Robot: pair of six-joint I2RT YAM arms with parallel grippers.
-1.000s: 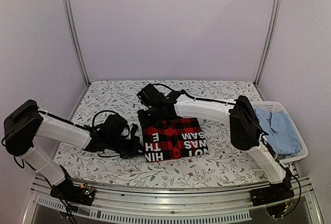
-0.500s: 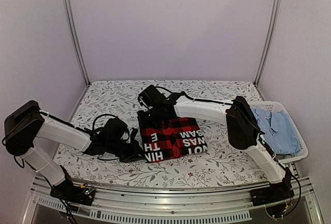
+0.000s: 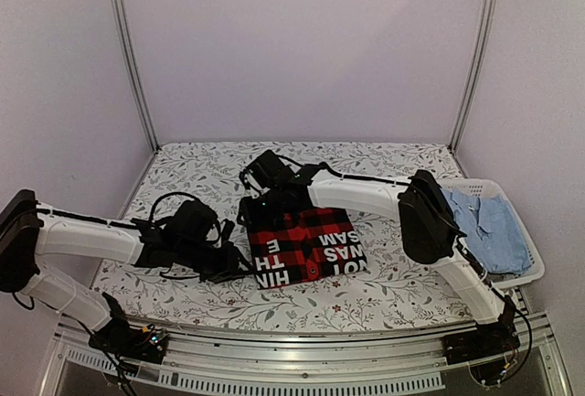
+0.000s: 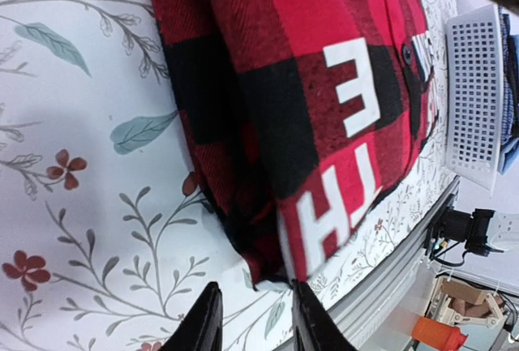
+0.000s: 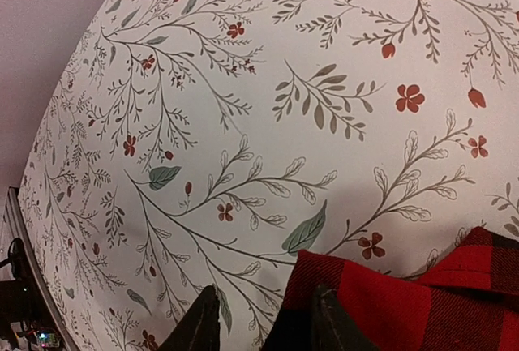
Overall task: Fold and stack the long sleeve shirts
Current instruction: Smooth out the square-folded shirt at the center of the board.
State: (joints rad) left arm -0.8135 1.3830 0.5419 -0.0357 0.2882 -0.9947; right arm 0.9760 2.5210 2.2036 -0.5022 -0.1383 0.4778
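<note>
I find one red-and-black check shirt folded into a compact, slightly skewed rectangle, lying flat near the middle of the table. Its white block letters face up. The left edge shows stacked folded layers with the near corner gaping open. A second, light-blue shirt lies rumpled and unfolded in the white basket at the table's right edge.

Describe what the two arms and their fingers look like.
Both the left arm and right arm have smooth white tubular links joined by bulky black joint housings. Thin black cables loop loosely near each wrist. The wrist assemblies are black, and each ends in two narrow dark fingers.
</note>
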